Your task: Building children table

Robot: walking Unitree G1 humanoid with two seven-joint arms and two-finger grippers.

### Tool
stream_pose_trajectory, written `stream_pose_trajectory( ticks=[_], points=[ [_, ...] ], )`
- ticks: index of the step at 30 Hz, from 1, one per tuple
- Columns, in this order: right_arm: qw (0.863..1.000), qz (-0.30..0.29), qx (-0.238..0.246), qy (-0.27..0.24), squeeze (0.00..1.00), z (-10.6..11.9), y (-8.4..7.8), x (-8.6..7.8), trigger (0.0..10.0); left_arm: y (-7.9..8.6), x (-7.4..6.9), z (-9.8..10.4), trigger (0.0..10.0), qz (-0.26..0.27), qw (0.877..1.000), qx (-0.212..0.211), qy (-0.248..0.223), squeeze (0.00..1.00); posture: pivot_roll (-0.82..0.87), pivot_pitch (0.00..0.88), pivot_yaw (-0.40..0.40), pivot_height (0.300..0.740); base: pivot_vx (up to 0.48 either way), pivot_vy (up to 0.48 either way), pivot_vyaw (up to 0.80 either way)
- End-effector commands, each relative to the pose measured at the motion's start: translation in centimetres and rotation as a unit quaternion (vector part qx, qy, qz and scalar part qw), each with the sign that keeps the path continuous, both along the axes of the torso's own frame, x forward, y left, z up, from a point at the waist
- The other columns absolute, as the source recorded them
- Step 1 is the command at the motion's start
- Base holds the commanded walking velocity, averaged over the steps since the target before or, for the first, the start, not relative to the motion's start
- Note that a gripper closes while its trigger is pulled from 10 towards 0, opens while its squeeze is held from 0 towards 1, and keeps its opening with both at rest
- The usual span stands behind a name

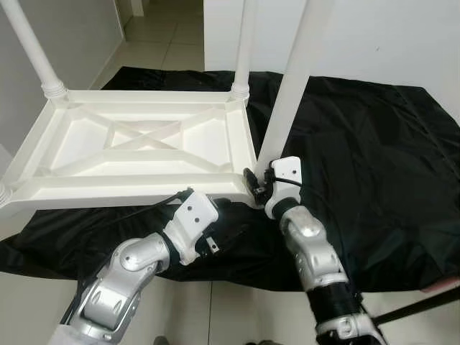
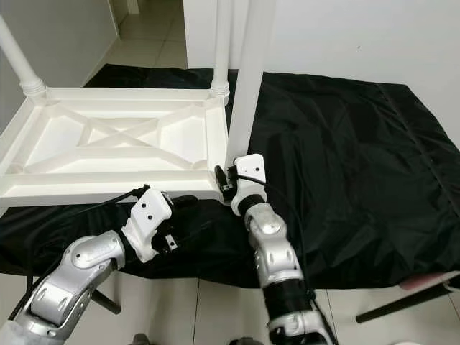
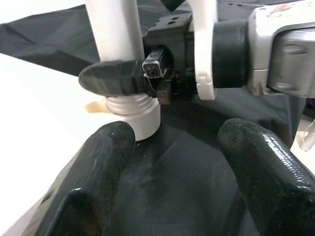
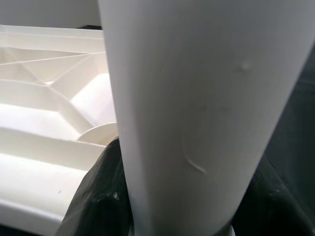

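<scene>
A white children's table top point(image 1: 108, 188) lies upside down on a black sheet point(image 1: 374, 158). Two white legs stand screwed in at its far corners point(image 1: 32, 47) point(image 1: 244, 50). A third white leg point(image 1: 291, 79) stands upright at the near right corner, and my right gripper point(image 1: 253, 183) is shut around its base. In the left wrist view a black finger point(image 3: 113, 78) wraps the leg just above its ribbed collar point(image 3: 130, 105). My left gripper point(image 3: 177, 147) is open and empty, low over the sheet beside the table's near edge, pointing at that leg base.
Pale floor tiles point(image 1: 237, 309) run along the sheet's near edge. White walls rise behind the sheet and at the left. A dark bar point(image 1: 417, 307) and a pinkish edge point(image 1: 442, 286) reach in at the lower right.
</scene>
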State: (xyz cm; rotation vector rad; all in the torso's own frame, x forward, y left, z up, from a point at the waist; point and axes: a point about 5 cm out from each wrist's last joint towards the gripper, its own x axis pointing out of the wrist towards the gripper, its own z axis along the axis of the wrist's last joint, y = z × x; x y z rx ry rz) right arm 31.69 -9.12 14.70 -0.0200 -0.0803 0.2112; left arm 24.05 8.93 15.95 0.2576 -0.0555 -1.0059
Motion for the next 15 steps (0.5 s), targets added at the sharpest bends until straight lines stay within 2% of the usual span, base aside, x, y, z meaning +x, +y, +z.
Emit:
stream_pose_trajectory(
  ticks=[1,6,11,12,13,15],
  points=[
    [0.998,-0.063,-0.015,0.025,0.0,-1.1,-1.1,-0.5,10.0,0.1,0.2,0.0,10.0,0.013,1.0,0.0,0.002,0.0,-0.01,0.116,-0.024,0.74,0.0,0.0,0.0],
    [0.996,-0.085,-0.01,0.036,0.0,-1.3,-0.6,-1.3,10.0,0.1,0.2,0.1,10.0,0.014,1.0,-0.002,0.002,0.0,-0.01,0.116,-0.022,0.74,0.0,0.0,0.0],
    [0.997,-0.065,-0.01,0.031,0.0,-1.2,0.2,-1.5,10.0,0.3,0.3,0.1,10.0,0.016,1.0,0.0,0.002,0.0,-0.01,0.114,-0.023,0.74,0.0,0.0,0.0],
    [0.998,-0.059,-0.008,0.027,0.19,-1.1,0.3,-1.5,10.0,0.3,0.4,0.2,10.0,0.016,1.0,0.0,0.0,0.0,-0.01,0.114,-0.023,0.74,0.0,0.0,0.0],
    [0.998,-0.053,-0.002,0.02,1.0,-0.8,0.4,-1.5,10.0,0.3,0.5,0.3,10.0,0.016,1.0,0.0,-0.003,0.0,-0.01,0.116,-0.022,0.74,0.0,0.0,0.0],
    [0.998,-0.059,-0.006,0.01,1.0,-0.5,0.0,-1.7,10.0,0.3,0.5,0.4,10.0,0.016,1.0,0.0,-0.004,0.0,-0.01,0.119,-0.021,0.74,0.0,0.0,0.0]
  ],
)
